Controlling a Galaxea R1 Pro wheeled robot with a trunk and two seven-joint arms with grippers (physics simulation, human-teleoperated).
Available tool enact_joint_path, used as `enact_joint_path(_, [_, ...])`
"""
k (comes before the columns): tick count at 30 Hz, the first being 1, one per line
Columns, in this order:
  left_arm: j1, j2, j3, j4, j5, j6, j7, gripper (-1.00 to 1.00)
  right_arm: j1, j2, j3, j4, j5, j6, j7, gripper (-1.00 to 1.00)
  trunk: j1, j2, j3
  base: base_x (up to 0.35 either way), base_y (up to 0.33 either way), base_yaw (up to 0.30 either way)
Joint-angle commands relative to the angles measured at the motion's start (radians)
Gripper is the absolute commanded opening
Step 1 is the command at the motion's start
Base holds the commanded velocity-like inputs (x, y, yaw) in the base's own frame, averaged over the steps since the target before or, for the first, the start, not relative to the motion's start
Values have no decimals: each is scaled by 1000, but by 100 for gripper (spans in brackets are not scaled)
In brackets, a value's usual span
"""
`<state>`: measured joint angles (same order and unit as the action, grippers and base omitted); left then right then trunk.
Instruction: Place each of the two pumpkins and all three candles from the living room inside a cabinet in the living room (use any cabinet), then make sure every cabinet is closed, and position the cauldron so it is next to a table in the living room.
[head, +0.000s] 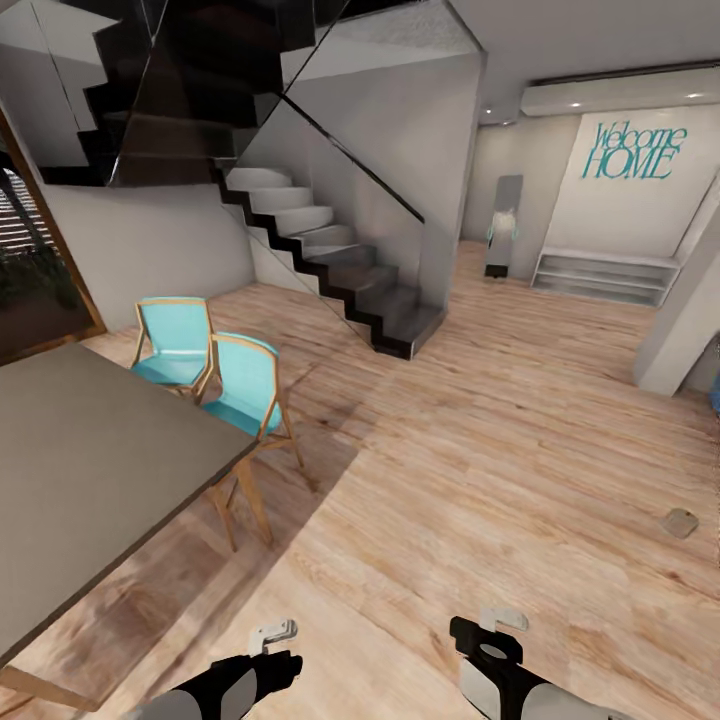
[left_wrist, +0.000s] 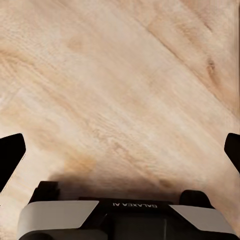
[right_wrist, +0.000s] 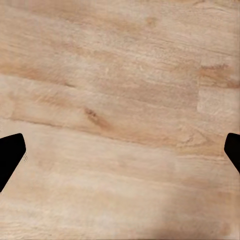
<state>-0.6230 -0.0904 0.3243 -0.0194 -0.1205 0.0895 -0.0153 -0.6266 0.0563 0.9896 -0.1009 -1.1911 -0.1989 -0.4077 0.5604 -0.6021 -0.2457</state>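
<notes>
Underfoot — pale, grainy wood planks (head: 480, 470)

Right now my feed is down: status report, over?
Left gripper open, empty. Right gripper open, empty. Possible candle on floor ahead right. Grey table, turquoise chairs to left.

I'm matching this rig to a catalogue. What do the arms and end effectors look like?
Both arms are glossy black with light grey panels. The left end effector and right end effector have pale grey parts on top. The fingertips are black and wedge-shaped. A grey-and-black housing in the left wrist view carries white "GALAXEA AI" lettering, seen upside down. No cables show.
</notes>
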Motion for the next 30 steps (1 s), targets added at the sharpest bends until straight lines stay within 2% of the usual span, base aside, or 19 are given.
enact_joint_path(1, [0, 0, 9, -2, -10, 6, -2, 100, -1, 0, 9, 0, -11, -4, -3, 100, 1, -1, 0, 331, 95, -153])
enact_joint_path(20, [0, 0, 9, -2, -10, 6, -1, 100, -1, 0, 9, 6, -10, -5, -3, 100, 1, -1, 25, 331, 82, -145])
enact_joint_path(30, [0, 0, 9, -2, -10, 5, -1, 100, -1, 0, 9, 6, -10, -5, -3, 100, 1, -1, 39, 301, -141, -131])
